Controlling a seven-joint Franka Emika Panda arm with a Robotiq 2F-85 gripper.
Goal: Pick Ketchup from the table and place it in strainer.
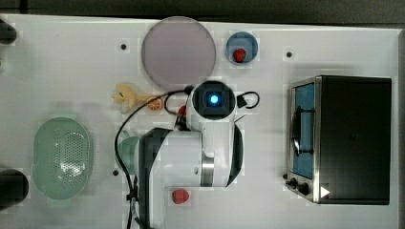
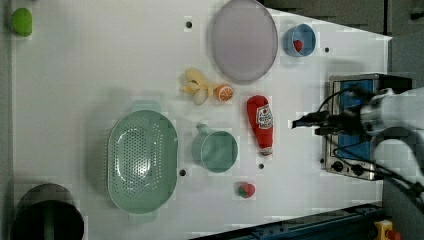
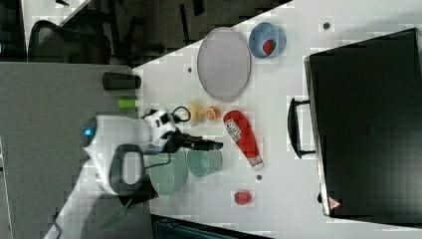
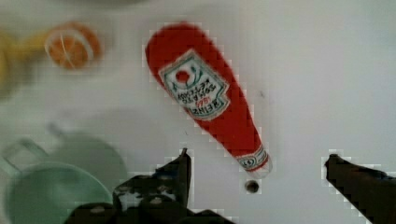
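Above the table, the gripper hangs wide open, holding nothing.
The ketchup bottle lies slanted near the green cup; a crooked grab may roll it away.

From the top view my own arm covers nearly all of the ketchup, leaving a red sliver at its 11 o'clock edge, and hides most of the green cup. In the wrist view the cup is cut off by the frame, as is the blurred yellow thing beside the orange slice. My gripper is cropped too, with just the finger ends in frame. The ketchup label's print is too small to read.
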